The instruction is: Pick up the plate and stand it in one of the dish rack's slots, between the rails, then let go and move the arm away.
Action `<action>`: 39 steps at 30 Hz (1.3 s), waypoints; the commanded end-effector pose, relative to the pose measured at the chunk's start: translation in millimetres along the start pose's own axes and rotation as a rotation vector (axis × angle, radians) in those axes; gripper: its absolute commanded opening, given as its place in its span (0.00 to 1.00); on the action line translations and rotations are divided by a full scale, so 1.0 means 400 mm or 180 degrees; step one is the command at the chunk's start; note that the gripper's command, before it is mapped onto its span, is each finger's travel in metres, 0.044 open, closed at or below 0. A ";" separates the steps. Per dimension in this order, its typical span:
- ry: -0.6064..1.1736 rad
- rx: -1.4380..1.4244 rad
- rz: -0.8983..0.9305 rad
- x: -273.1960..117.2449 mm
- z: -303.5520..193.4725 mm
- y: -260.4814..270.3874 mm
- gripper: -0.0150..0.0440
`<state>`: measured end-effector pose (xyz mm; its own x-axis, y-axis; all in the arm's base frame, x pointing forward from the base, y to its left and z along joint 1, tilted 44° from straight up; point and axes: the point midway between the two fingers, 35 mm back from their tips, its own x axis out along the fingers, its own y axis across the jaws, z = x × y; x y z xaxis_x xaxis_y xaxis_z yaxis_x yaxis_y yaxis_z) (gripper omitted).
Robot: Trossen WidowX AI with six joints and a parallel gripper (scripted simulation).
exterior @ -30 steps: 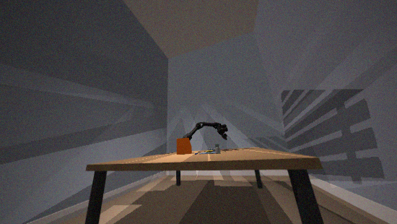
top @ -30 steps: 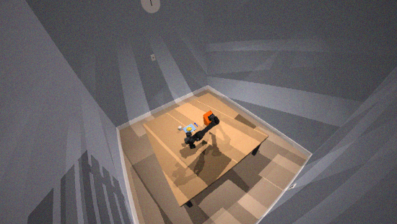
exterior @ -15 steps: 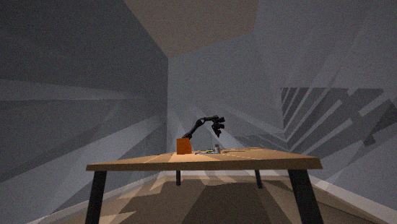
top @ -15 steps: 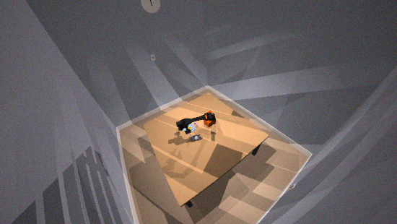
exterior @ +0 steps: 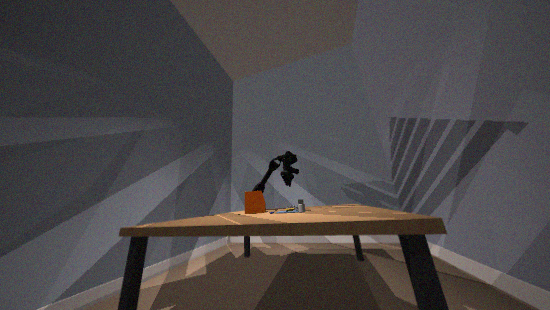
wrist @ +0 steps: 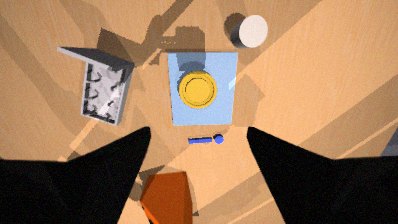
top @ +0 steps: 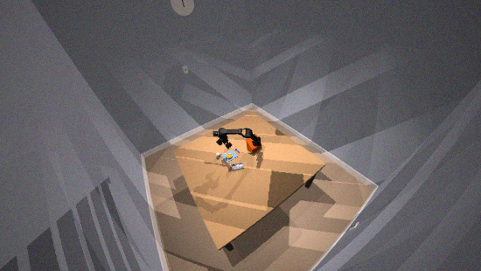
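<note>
The yellow round plate (top: 229,156) (wrist: 198,90) lies flat on a light blue mat (wrist: 222,115). The grey dish rack (top: 237,166) (wrist: 105,92) stands left of the mat in the wrist view, with dark rails inside and a slanted panel at its upper end; single slots are hard to tell apart. No plate shows in it. My gripper (top: 224,143) (wrist: 199,131) is open and empty, high above the table and pointing down. In the wrist view its fingertips are spread wide, and the plate appears beyond them, near the middle between them.
A white-topped cylinder (top: 218,155) (exterior: 301,206) (wrist: 253,31) stands beyond the mat's corner. A small blue utensil-like object (top: 237,150) (wrist: 200,140) lies beside the mat, on the orange block's side. The orange block (top: 252,145) (exterior: 254,202) (wrist: 170,197) stands by the arm's base.
</note>
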<state>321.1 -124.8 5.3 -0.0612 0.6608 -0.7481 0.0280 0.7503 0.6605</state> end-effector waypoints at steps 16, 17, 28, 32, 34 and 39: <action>-0.0018 -0.0077 0.0069 0.286 -0.018 -0.005 0.93; -0.0018 -0.0077 0.0068 0.287 -0.017 -0.005 0.93; -0.0019 -0.0077 0.0068 0.329 -0.014 -0.005 0.93; -0.0019 -0.0077 0.0069 0.345 -0.013 -0.005 0.93; -0.0019 -0.0077 0.0069 0.353 -0.013 -0.005 0.93; -0.0019 -0.0076 0.0070 0.374 -0.012 -0.005 0.93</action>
<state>307.6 -31.2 -104.4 -0.0556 0.6742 -0.7365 -0.0002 0.7376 0.6752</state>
